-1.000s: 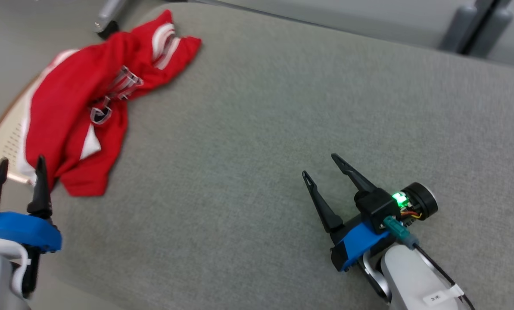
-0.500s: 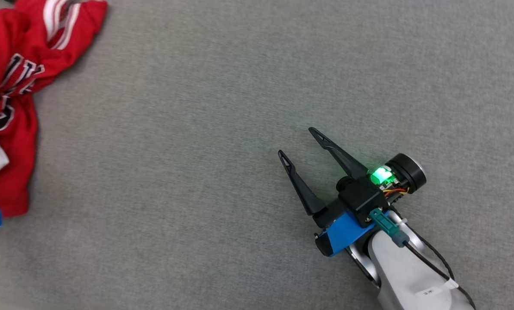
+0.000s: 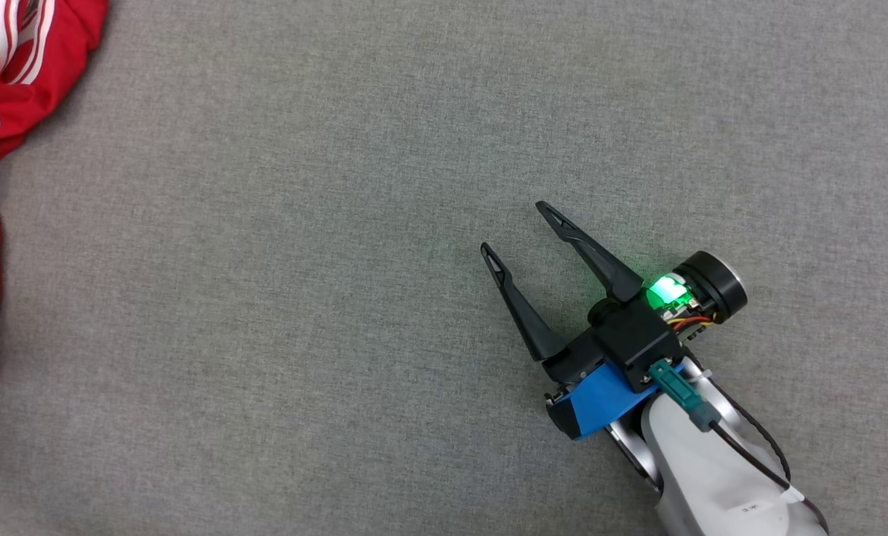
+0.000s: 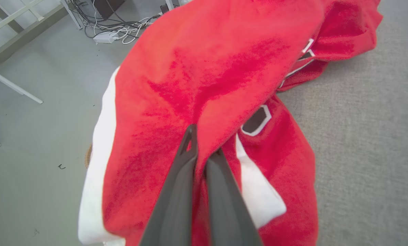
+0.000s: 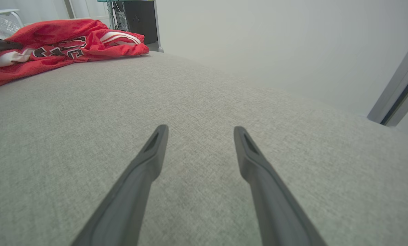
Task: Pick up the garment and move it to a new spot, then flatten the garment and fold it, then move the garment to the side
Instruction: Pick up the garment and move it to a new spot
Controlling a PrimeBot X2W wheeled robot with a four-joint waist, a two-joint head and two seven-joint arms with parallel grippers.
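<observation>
Garment [image 5: 53,37] on grey surface [image 5: 190,102]; cables [image 4: 115,29] on floor [image 4: 36,153].

operator: list every legible marking.

technician: item one, head view: a white label [image 3: 752,509] on the pale right forearm [image 3: 691,484]. it carries small dark print, too small to read with certainty.

operator: markings on the garment?

technician: item two, right wrist view: the red jersey [image 5: 53,32] bears black letters [image 5: 58,51] outlined in white. they lie creased and are seen at a low angle, so no word can be made out. in the left wrist view, one black shape [image 4: 257,120] edged in white shows on the same cloth, a fragment only.

operator: brands, numbers, signs?

technician: none can be read.
</observation>
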